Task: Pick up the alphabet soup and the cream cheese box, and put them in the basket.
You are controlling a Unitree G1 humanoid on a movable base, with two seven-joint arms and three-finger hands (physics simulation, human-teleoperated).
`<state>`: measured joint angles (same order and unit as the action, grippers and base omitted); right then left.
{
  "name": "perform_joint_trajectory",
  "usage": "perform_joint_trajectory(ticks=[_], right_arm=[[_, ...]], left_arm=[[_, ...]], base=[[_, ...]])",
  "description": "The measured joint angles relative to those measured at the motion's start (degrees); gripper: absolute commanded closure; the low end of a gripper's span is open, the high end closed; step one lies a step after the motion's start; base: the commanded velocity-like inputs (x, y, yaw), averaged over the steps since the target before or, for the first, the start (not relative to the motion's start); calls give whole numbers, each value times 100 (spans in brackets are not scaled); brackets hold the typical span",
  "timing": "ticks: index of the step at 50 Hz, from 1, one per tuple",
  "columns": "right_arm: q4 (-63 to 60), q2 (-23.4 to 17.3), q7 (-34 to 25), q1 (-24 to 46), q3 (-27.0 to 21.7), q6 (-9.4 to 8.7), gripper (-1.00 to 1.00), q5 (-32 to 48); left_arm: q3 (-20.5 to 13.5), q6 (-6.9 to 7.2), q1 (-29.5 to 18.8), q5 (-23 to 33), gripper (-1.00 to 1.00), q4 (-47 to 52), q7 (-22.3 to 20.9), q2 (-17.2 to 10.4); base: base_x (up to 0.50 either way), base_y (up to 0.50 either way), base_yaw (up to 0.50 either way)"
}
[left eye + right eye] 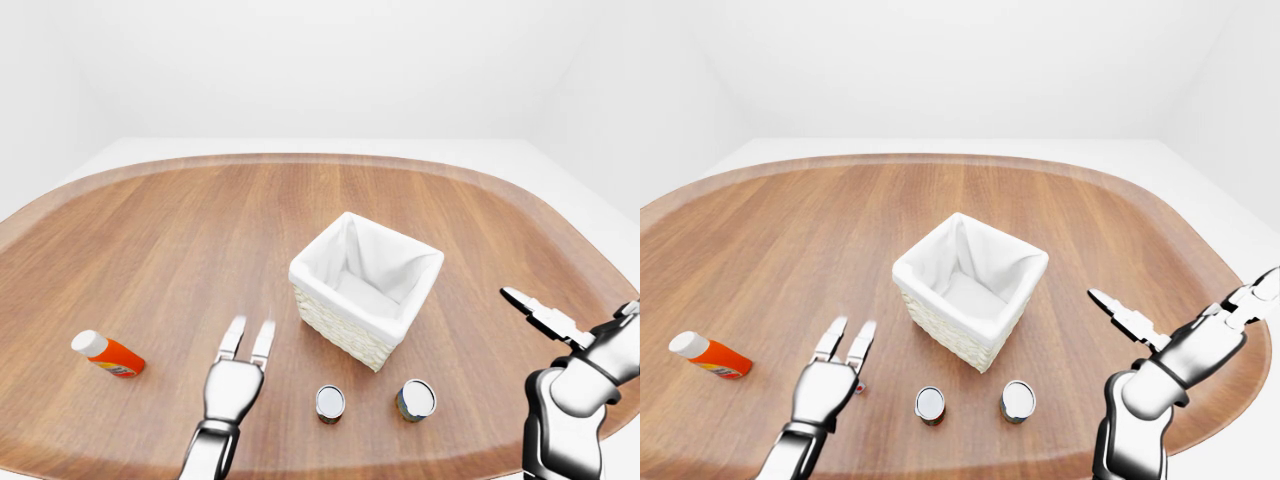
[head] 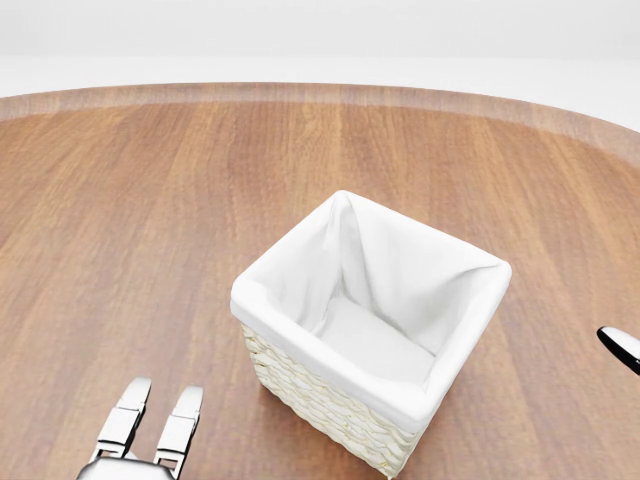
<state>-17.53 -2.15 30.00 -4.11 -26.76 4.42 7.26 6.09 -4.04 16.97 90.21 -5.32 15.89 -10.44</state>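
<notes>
My white-lined wicker basket (image 1: 366,288) stands upright and empty mid-table. Below it in the left-eye view stand two cans (image 1: 330,402) (image 1: 416,399), upright, apart.

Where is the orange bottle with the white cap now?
In the left-eye view the orange bottle lies on its side at the table's lower left, left of the left hand.

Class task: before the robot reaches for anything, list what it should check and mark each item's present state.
1. Basket upright, nothing in it: ok.
2. Left hand open, holding nothing: ok.
3. Right hand open, holding nothing: ok.
4. Two cans upright, below the basket in the left-eye view; which is the alphabet soup: cannot tell.
5. Cream cheese box located: not ok, none in view.
6. Orange bottle lies at far left, clear of the cans: ok.
</notes>
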Motion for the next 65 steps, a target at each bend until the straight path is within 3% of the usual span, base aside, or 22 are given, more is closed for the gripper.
perform_joint_trajectory(ticks=[30, 65], right_arm=[[-10, 2, 0, 0, -2, -10, -100, 27], [6, 0, 0, 1, 11, 4, -100, 43]], left_arm=[[-3, 92, -683, -427, -100, -1623, 623, -138], [-134, 4, -1438, -960, -100, -3077, 1080, -332]], base=[[0, 0, 0], [0, 0, 0]])
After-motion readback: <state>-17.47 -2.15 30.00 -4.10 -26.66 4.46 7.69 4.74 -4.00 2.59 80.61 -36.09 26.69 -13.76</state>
